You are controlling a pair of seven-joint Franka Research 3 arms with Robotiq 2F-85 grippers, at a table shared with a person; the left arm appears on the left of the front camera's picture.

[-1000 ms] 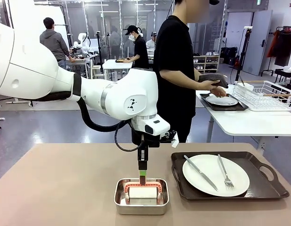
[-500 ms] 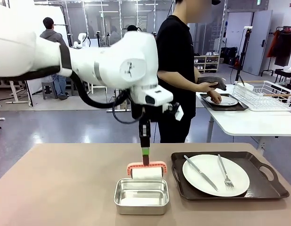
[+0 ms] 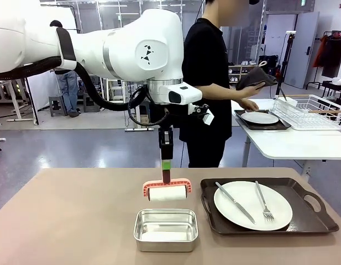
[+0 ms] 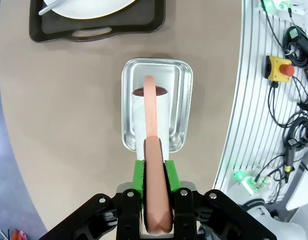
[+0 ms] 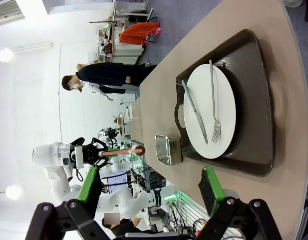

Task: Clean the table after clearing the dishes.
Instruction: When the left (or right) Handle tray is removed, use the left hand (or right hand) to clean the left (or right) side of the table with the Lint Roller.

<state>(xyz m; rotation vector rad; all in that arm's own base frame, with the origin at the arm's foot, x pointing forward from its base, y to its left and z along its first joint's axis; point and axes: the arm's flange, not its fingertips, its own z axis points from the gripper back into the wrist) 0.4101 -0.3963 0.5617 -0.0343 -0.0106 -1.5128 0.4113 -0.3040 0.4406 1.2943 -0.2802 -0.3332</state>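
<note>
My left gripper (image 3: pixel 166 164) is shut on the pink handle of a lint roller (image 3: pixel 167 192), whose white roll hangs a little above a small steel pan (image 3: pixel 166 229) on the beige table (image 3: pixel 76 221). In the left wrist view the left gripper (image 4: pixel 154 172) clamps the handle, with the roller (image 4: pixel 154 112) over the pan (image 4: pixel 182 100). To the right, a white plate (image 3: pixel 245 194) with knife and fork lies on a dark tray (image 3: pixel 316 212). My right gripper (image 5: pixel 151 192) stands open and empty, above the table, looking at that plate (image 5: pixel 228 100).
A person at the far side holds a dark cloth (image 3: pixel 253 77) over a second plate (image 3: pixel 259 117) on a tray on the white side table (image 3: pixel 292 146), beside a wire rack (image 3: pixel 314 110). The beige top left of the pan is bare.
My left arm has lifted the roller up out of the steel pan and a little toward the far side. The person's hand has raised the dark cloth a little higher above the far plate.
</note>
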